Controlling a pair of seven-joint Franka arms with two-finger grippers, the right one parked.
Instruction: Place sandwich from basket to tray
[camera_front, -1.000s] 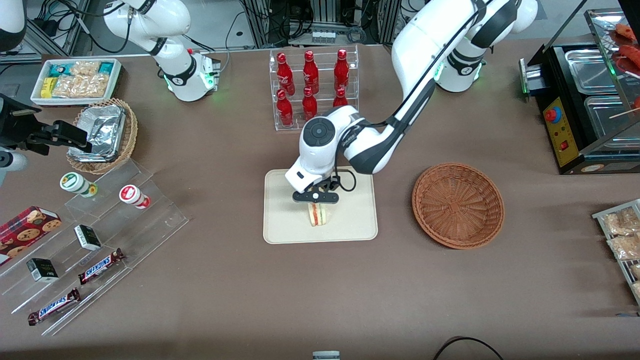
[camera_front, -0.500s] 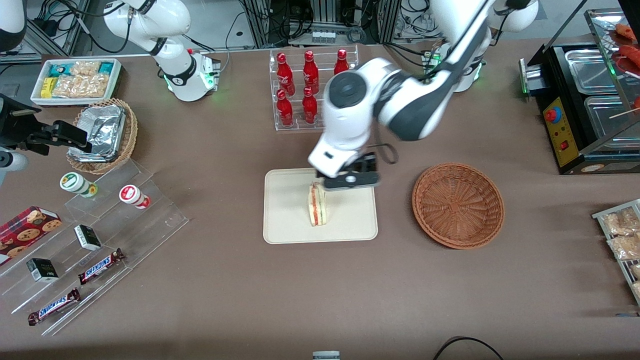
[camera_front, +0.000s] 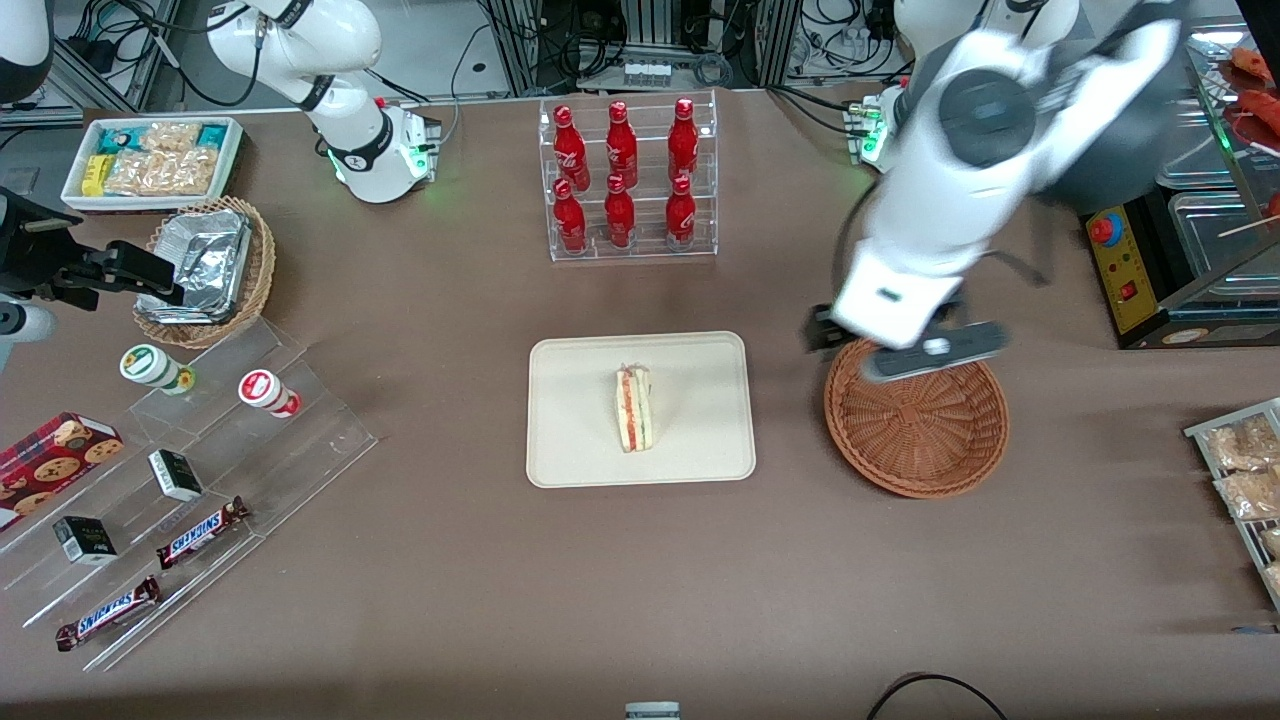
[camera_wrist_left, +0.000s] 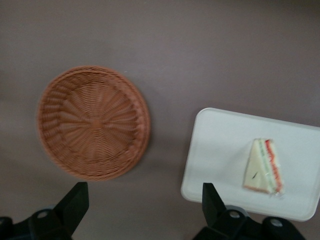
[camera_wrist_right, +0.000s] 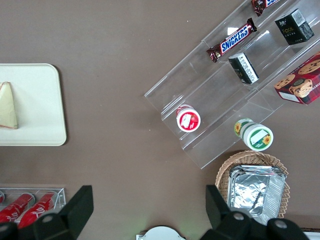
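The sandwich (camera_front: 634, 408) sits on the tray (camera_front: 570, 450), standing on edge near the tray's middle, filling stripe showing on top. The basket (camera_front: 916, 420) is bare of food and lies on the tabletop (camera_front: 640, 580) toward the working arm's end, apart from the tray.

We see the gripper (camera_front: 915, 350) high over the basket rim nearest the tray, with nothing in it. In the wrist view the fingers (camera_wrist_left: 75, 202) are spread wide, and basket (camera_wrist_left: 93, 122) and tray (camera_wrist_left: 220, 150) both show between them.

We judge the placing done; the step in hand is the retreat. To do it well we hold the arm high, with the fingers apart and well clear of the wicker rim and the bottle rack (camera_front: 628, 180) farther from the camera. We see no need to go back down near the tray: a bump could tip the wedge over. We'd want the sandwich (camera_wrist_left: 264, 166) fully inside the tray rim, and it looks so here.
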